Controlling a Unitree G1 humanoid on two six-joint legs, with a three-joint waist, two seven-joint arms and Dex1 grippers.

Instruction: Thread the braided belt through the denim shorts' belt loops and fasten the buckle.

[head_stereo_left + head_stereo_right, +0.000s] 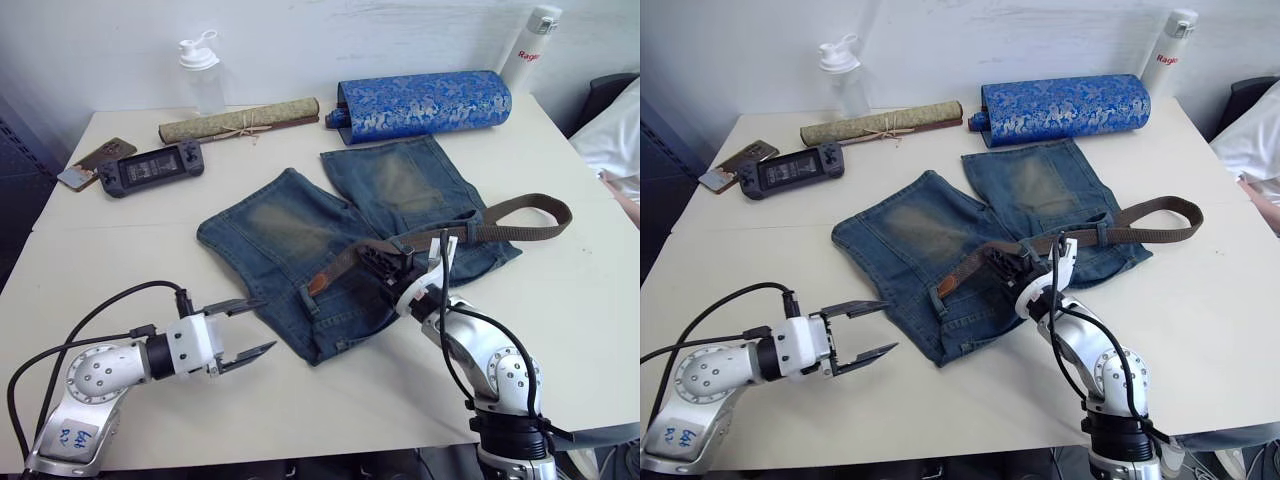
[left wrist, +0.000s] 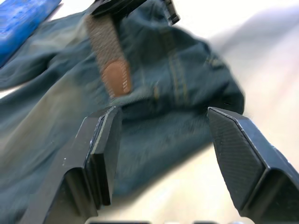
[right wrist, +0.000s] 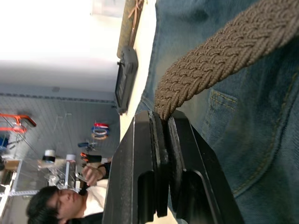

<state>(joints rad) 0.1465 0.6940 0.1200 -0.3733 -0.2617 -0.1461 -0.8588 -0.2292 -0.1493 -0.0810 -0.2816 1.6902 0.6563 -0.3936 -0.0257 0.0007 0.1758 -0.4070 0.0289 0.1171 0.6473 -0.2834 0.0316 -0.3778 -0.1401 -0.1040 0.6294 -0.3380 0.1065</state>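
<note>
Head stereo pair looks forward and down from above the near table edge [image 1: 300, 420], both eyes taking in the whole tabletop with the denim shorts [image 1: 340, 235] at centre, the right eye shifted slightly sideways. Left wrist camera sits close, sighting between the left gripper [image 2: 163, 154] fingers at the shorts' waist corner. Right wrist camera, rolled sideways and very near, looks along the right gripper [image 3: 163, 128] at the braided belt [image 3: 224, 51]; all four views share the shorts.
</note>
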